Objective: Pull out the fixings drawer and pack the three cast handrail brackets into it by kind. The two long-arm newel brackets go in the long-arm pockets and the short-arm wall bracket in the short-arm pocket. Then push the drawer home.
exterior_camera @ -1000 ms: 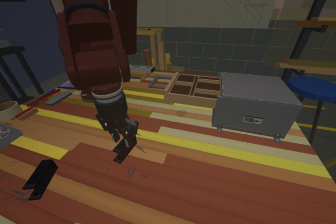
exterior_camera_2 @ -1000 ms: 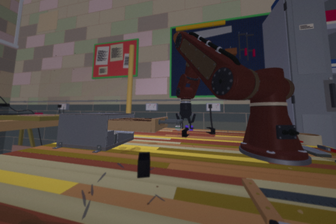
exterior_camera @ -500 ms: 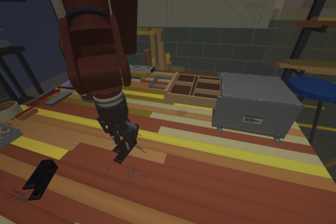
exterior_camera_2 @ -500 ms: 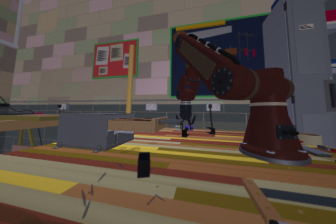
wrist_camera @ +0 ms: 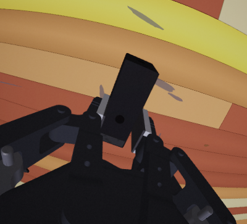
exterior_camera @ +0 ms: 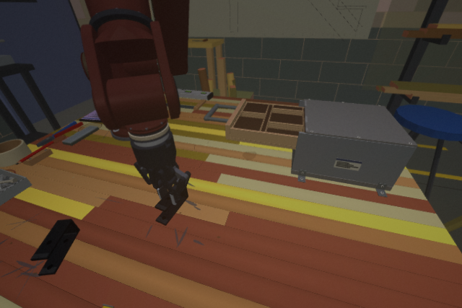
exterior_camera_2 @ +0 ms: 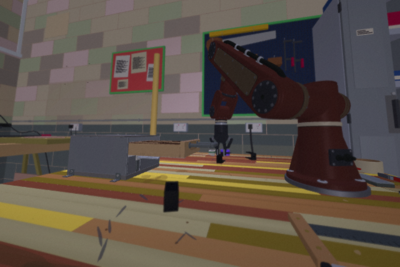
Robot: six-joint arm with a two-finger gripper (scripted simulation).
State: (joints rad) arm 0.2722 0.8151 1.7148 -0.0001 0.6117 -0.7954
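The wooden drawer (exterior_camera: 267,121) stands pulled out from the grey cabinet (exterior_camera: 352,142), with its pockets showing dark and empty. Well in front of it, a black bracket (exterior_camera: 169,210) rests on the bench with my gripper (exterior_camera: 171,194) closed on it. In the wrist camera the bracket (wrist_camera: 128,100) sticks out from between the fingers (wrist_camera: 123,128), with a screw hole facing me. A second black bracket (exterior_camera: 56,247) lies on the bench to the near left. A third bracket (exterior_camera_2: 171,196) stands upright on the bench in the second side camera.
Behind the bench is a tiled wall with a wooden stool (exterior_camera: 209,62). A blue round stool (exterior_camera: 433,122) stands right of the cabinet. Hand tools and a tape roll (exterior_camera: 11,150) lie along the left edge. My arm's base (exterior_camera_2: 326,160) stands on the bench.
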